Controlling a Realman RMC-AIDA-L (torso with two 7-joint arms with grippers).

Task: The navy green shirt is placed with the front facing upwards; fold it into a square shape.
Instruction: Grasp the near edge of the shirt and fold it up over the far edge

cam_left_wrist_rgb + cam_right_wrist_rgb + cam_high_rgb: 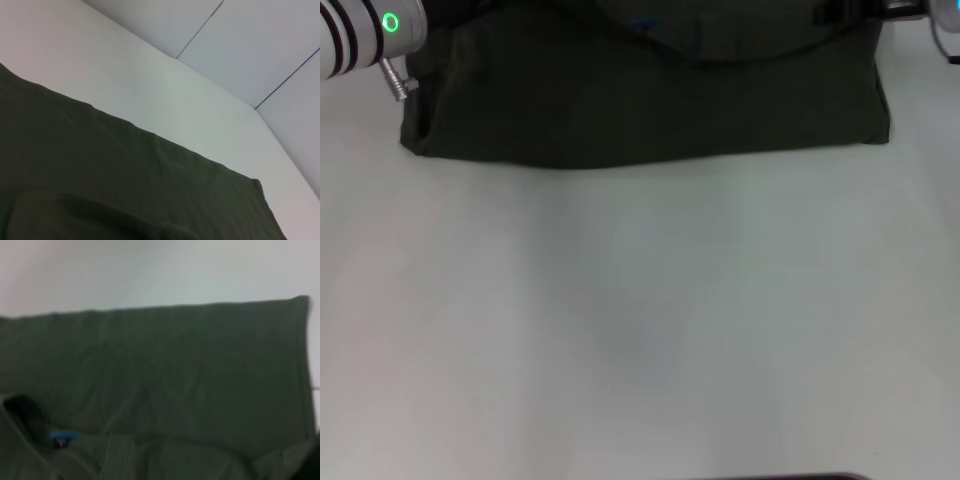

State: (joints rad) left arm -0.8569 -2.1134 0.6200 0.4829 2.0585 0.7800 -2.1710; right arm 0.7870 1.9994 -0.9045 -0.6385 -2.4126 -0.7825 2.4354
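The navy green shirt (650, 105) lies across the far part of the white table (640, 320) as a wide dark olive band with a straight near edge. Its blue neck label (645, 24) shows near the top middle, and no lettering is visible. In the right wrist view the shirt (160, 380) fills most of the picture, with the label (64, 436) by the collar. The left wrist view shows one edge and a corner of the shirt (100, 175). My left arm (370, 35) hangs over the shirt's far left corner. A dark part of my right arm (840, 12) sits at the far right corner.
The pale table stretches bare from the shirt's near edge to the front. A dark strip (790, 477) shows at the front edge. In the left wrist view, grey floor tiles (260, 45) lie beyond the table's edge.
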